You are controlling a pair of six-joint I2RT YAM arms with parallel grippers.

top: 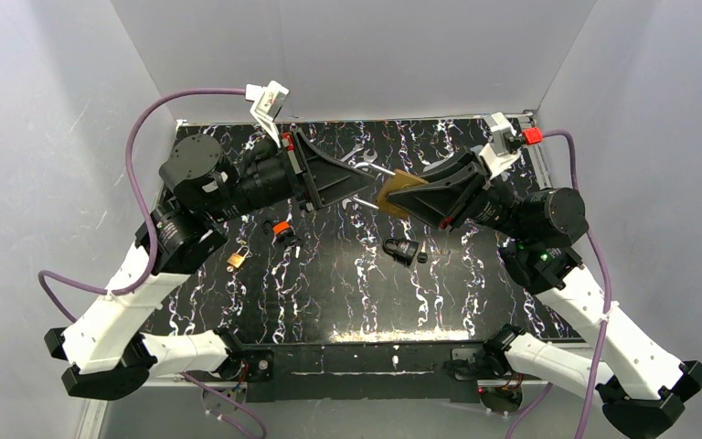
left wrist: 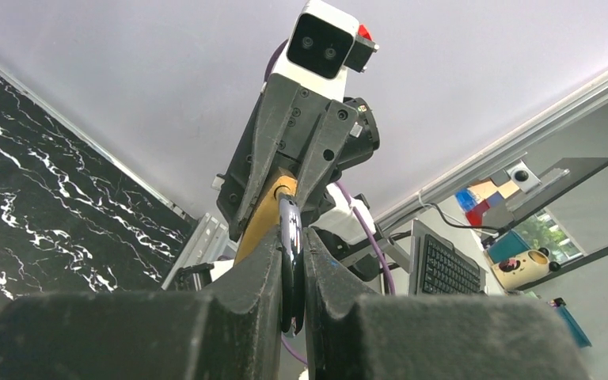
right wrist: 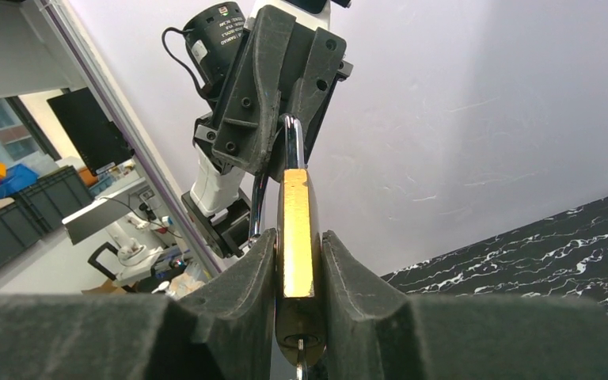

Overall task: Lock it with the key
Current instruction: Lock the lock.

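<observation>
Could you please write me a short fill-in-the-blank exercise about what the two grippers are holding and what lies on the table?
1. The right gripper is ____ on the body of the large brass padlock.
2. The left gripper pinches that lock's silver steel shackle, so the lock is held ____ the black marbled table.
3. The small brass padlock lies on the table nearer the ____ arm.
Missing words: shut; above; left.
</observation>
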